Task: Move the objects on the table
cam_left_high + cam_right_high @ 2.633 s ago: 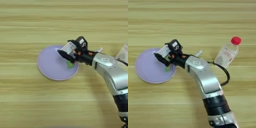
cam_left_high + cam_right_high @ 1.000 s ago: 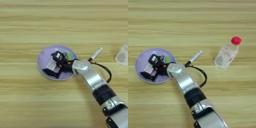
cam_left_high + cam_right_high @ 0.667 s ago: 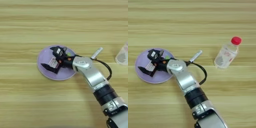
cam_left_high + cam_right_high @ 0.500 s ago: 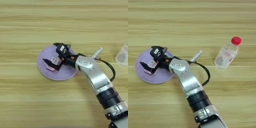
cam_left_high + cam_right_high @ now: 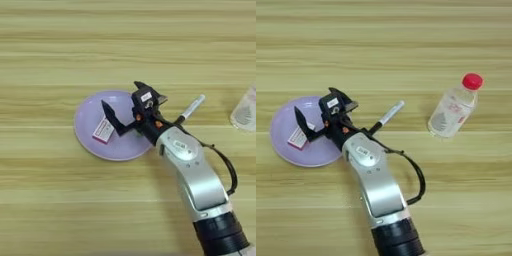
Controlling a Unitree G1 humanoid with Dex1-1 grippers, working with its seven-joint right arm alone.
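Note:
A round lavender plate (image 5: 88, 119) lies on the table left of centre. On it rests a small red-and-white flat box (image 5: 103, 130), lying free. My right gripper (image 5: 120, 95) hangs open over the plate's right half, one black finger just right of the box and the other raised above the far rim. Nothing is between the fingers. A white marker with a black cap (image 5: 388, 114) lies on the wood right of the plate, and a clear bottle with a red cap (image 5: 455, 106) stands further right.
My silver forearm (image 5: 374, 184) runs from the bottom edge up to the plate, with a black cable looping at its right. Bare wood (image 5: 381, 40) stretches across the far side of the table.
The gripper, which carried the box down onto the plate, has let it go, opened and drawn back to the right. The box now lies on the plate.

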